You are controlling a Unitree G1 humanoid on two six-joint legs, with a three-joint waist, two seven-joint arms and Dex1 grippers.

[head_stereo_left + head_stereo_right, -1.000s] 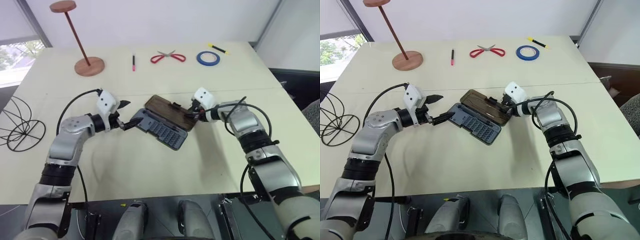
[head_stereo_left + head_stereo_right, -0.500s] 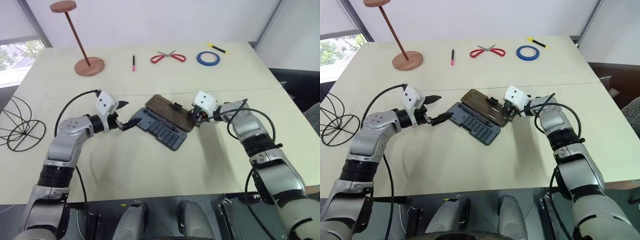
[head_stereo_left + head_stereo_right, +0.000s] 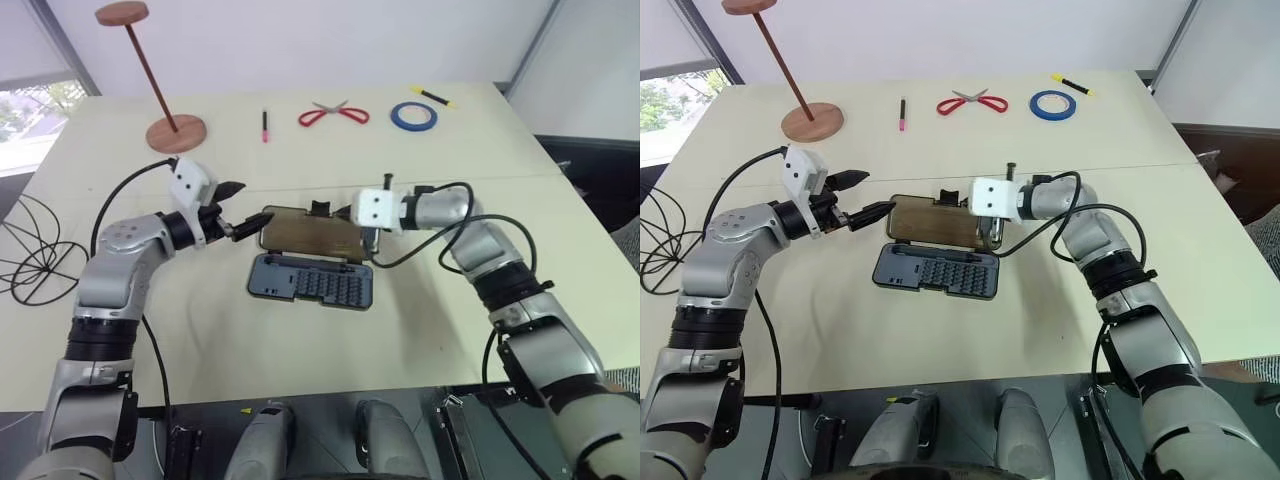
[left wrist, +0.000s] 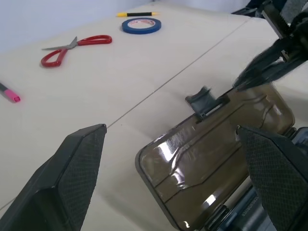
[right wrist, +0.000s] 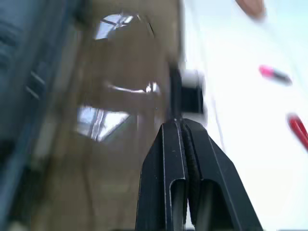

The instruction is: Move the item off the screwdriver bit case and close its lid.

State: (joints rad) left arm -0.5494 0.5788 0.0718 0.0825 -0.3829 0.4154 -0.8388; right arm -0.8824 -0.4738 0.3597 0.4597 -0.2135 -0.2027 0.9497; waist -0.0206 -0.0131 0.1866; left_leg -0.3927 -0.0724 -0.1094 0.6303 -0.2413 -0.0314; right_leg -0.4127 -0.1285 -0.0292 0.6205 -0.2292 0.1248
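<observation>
Red scissors [image 3: 334, 113], blue tape roll [image 3: 415, 116], yellow pen [image 3: 433, 96], pink marker [image 3: 265, 126] and reddish-brown stand [image 3: 175, 131] are lying beyond both grippers.

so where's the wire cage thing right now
In the left eye view the wire globe cage lies at the table's far left edge, well clear of the screwdriver bit case and to the left of the left arm.

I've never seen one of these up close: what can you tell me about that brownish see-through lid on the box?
The lid is a flat rectangular panel of smoky brown translucent plastic with rounded corners, glossy enough to catch reflections. A small black latch tab sits on its far edge. It stands open, tilted back from the dark case along the hinge, so the bit rows lie uncovered. The right hand, fingers shut, reaches its right end; the open left hand hovers at its left end.
</observation>
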